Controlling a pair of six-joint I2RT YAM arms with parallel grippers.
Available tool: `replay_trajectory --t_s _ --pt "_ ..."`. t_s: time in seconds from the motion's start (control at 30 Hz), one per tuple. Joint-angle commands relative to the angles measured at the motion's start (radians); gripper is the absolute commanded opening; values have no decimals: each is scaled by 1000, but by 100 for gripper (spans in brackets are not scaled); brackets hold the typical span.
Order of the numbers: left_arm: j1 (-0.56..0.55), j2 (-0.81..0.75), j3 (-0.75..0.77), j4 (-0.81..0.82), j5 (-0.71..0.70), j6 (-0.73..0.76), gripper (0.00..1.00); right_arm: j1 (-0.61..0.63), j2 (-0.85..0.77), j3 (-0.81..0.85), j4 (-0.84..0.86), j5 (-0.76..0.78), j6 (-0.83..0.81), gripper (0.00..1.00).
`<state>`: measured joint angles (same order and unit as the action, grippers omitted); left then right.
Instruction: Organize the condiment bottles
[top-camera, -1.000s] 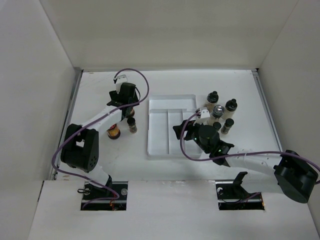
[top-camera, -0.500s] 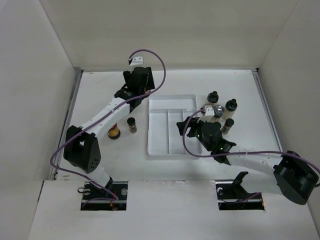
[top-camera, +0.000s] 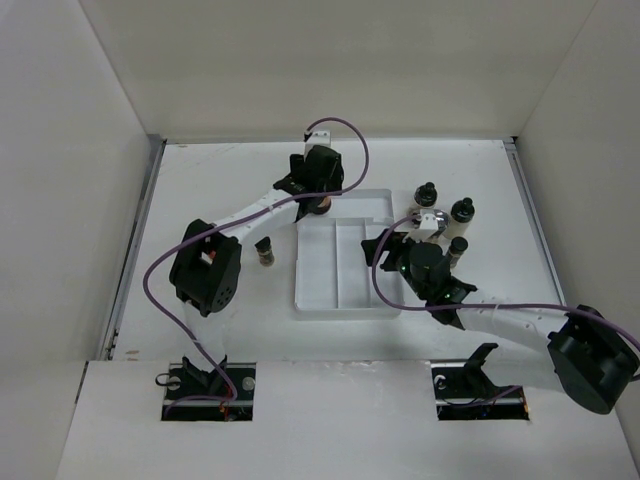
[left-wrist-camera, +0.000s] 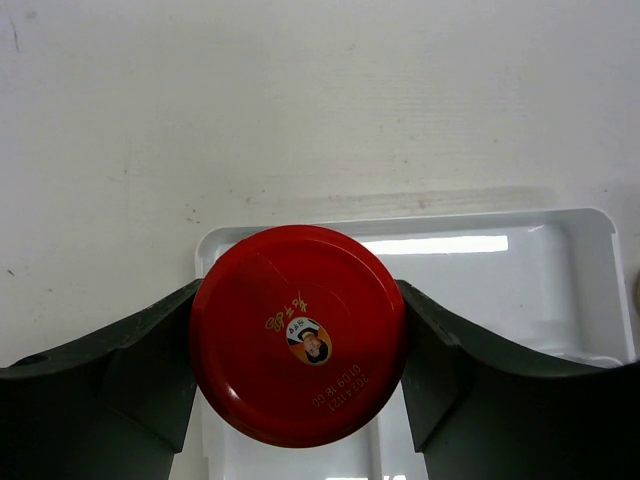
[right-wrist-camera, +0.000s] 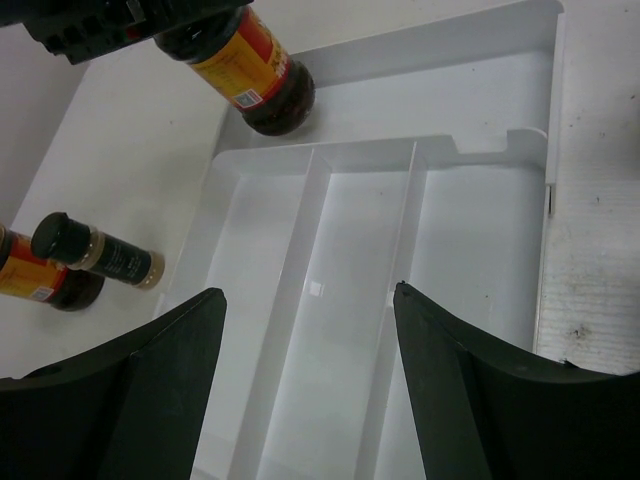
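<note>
two red-capped bottles in all. the spare red-capped bottle (right-wrist-camera: 35, 280) stands on the table left of the tray and shows only at the edge of the right wrist view. a lone black-capped shaker (top-camera: 265, 250) is just beside it.

the left gripper (left-wrist-camera: 298, 350) is closed on the held red-capped bottle (right-wrist-camera: 255, 70), one finger on either side. the bottle is over the far-left corner of the white tray (top-camera: 318, 275); whether its base touches the tray floor cannot be told.

step, as judged: setting this bottle into the tray. to do it well:
- keep it upright.
- bring the base inside the rim wall, not onto it.
- lower until it sits flat.
- only then part the fingers and lift straight up, so the cap is not dragged.

the right gripper (right-wrist-camera: 308, 295) hangs over the tray's channels, fingers spread wide with nothing between them. it is better kept away from that far corner.

right of the tray is a cluster: the grey-capped bottle (top-camera: 435, 217), far shaker (top-camera: 426, 193), right shaker (top-camera: 461, 210) and near shaker (top-camera: 457, 247).

count: red-capped 2, grey-capped 1, black-capped 4 visible (the right arm may hide more), tray 1.
</note>
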<state>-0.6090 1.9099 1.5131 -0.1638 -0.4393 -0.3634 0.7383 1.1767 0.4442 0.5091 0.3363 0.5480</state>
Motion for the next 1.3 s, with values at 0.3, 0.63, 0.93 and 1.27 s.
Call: replay_trajectory --t_s 0.3,0.63,0.93,1.27 --pt "13 -91 -106 222 -36 -20 55 -12 -22 1 55 6 10 76" --pt "4 -173 -178 273 -36 -23 84 -12 -32 1 55 6 10 81" --pt "15 -475 -348 273 -179 -17 86 -7 -28 4 55 -5 10 71" --pt "128 -897 -570 -288 -322 -219 84 -7 38 33 43 -31 18 46"
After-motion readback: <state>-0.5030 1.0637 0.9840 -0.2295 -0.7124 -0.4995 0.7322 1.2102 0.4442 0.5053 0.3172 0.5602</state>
